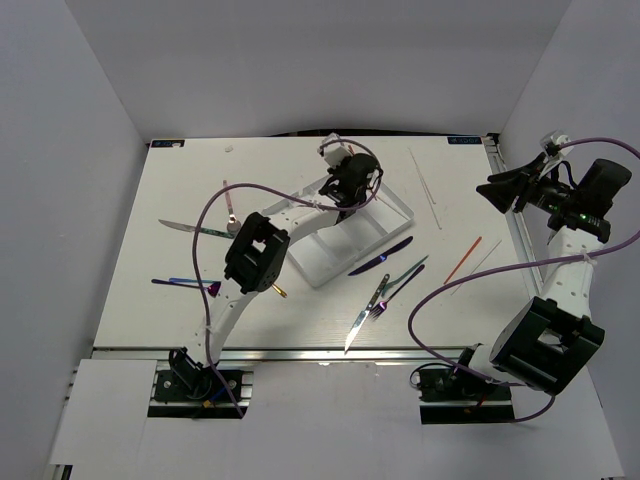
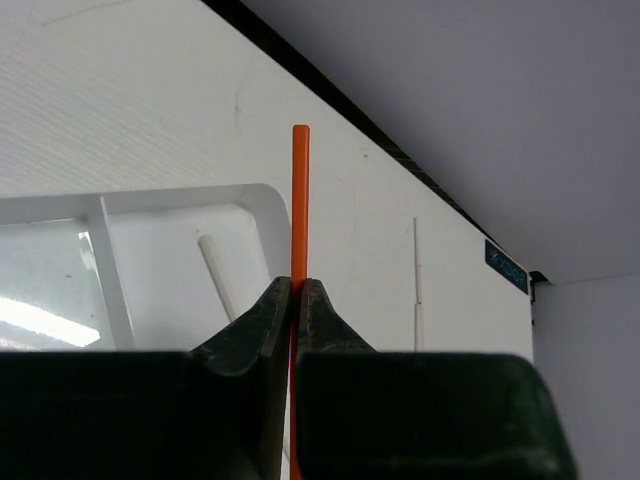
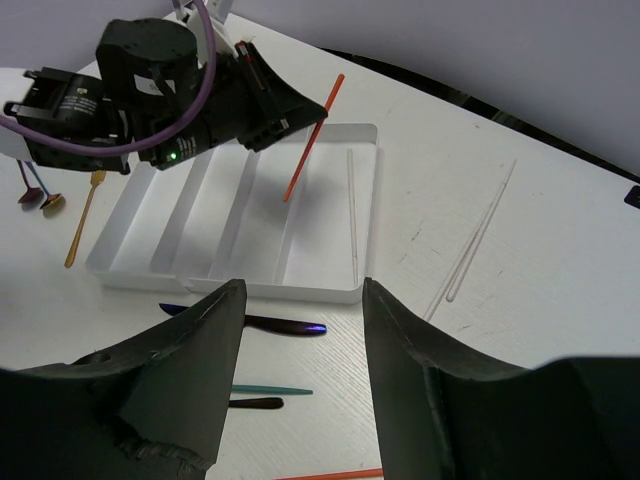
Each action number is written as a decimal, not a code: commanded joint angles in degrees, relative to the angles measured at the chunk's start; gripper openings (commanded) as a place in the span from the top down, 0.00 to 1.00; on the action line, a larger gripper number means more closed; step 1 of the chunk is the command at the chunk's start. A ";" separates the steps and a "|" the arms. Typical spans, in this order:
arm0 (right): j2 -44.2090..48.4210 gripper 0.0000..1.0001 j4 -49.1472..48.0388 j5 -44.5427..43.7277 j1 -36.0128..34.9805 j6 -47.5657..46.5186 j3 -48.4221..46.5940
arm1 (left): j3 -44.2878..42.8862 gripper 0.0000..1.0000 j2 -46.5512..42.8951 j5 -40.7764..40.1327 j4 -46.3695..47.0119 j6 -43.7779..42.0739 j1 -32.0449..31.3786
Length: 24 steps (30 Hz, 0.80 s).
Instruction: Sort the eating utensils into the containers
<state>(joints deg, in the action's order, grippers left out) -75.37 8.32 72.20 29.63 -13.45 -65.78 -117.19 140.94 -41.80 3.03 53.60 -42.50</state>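
My left hand (image 1: 350, 185) is pinched almost shut on an orange chopstick (image 2: 299, 200), which sticks out past my fingertips. I hold it over the far end of the white tray (image 1: 335, 255), toward one o'clock from the table's middle. The stick hangs tilted above the right-hand compartments, but I cannot tell which one it is over. A white chopstick (image 3: 352, 210) already lies in the rightmost compartment.

My right hand (image 1: 505, 190) is partly open and holds nothing. It is raised off the table at the three o'clock edge.

At five o'clock from the tray a dark blue knife (image 1: 380, 262) lies just beside its near wall. A second orange chopstick (image 1: 462, 260) lies on the table at four o'clock, well apart from the tray.
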 commanded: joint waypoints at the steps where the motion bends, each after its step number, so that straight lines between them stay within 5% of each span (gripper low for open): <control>1: -0.12 0.43 -2.25 1.18 0.43 0.53 0.30 | -2.17 1.00 0.29 -0.83 -0.83 2.21 -0.30; 16: -0.65 0.43 -1.99 1.18 0.43 0.27 0.30 | -3.58 1.00 4.95 5.32 -1.27 3.97 -0.30; 22: -1.35 0.43 -0.59 1.19 0.43 -0.25 -0.49 | -1.30 0.82 2.94 9.72 -0.39 3.88 -0.30; 24: -1.70 0.43 0.73 1.18 0.43 -1.31 -1.19 | 0.11 0.69 2.15 11.91 0.40 3.35 -0.30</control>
<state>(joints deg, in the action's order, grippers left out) -76.38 8.51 72.20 29.63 -13.74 -65.78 -118.48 147.30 -33.39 2.39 57.17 -42.50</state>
